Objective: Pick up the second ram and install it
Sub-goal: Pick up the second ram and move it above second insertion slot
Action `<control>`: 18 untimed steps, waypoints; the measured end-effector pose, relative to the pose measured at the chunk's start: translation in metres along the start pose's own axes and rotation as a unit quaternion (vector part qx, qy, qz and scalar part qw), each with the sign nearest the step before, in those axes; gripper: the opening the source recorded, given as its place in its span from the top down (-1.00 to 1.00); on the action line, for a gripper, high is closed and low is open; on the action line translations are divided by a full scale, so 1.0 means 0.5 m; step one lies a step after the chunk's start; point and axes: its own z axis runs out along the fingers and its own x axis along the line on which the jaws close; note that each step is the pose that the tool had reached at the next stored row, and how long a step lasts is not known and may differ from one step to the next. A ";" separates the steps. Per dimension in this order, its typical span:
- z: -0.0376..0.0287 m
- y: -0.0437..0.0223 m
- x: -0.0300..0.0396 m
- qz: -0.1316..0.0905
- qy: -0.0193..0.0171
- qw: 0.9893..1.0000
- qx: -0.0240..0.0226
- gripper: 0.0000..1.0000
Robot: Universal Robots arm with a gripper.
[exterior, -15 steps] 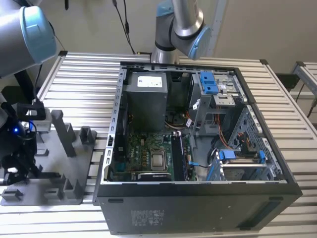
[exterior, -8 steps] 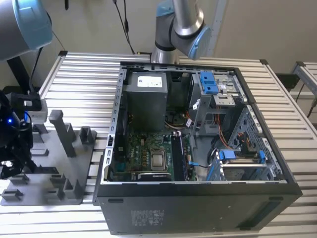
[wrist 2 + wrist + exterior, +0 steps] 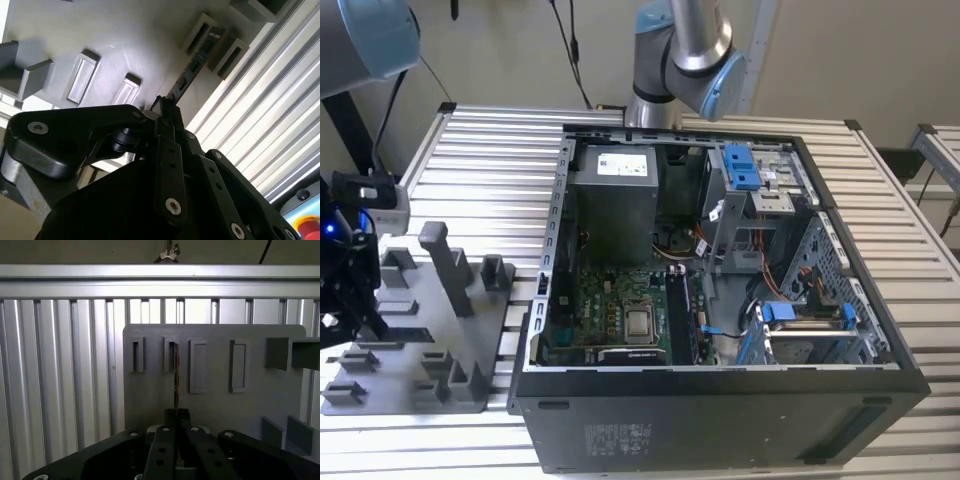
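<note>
- Edge-on sight is all that the first wrist view gives of the second ram [image 3: 176, 375]: a slim dark strip, one flat face of which shows its row of chips in the second wrist view.
- Its far end sits between the two raised walls of a slot holder [image 3: 170, 354] on the grey fixture plate [image 3: 215, 410], which hide its lower edge.
- Its near end disappears between the fingertips [image 3: 169, 416].
- The jaws look clenched on that near end, both fingers tight against the strip in both wrist views.
- Whether the strip rests on the plate or hangs just above it cannot be told.
- In the exterior view the arm's dark tool end [image 3: 345, 275] is cut off at the exterior view's left edge. It hangs over the fixture plate at about 9 o'clock from the open computer case [image 3: 720, 420].
- The arm base [image 3: 675, 60] stands on the slatted bench [image 3: 480, 140] at 12 o'clock from the case.
- A blue-capped joint [image 3: 365, 35] hangs toward 10 o'clock, partly out of frame.
</note>
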 end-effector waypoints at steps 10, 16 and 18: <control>-0.018 0.000 -0.001 0.000 0.000 1.000 0.000 0.73; -0.029 0.002 -0.001 0.001 0.000 1.000 0.000 0.73; -0.033 0.002 -0.001 0.001 0.000 1.000 0.000 0.73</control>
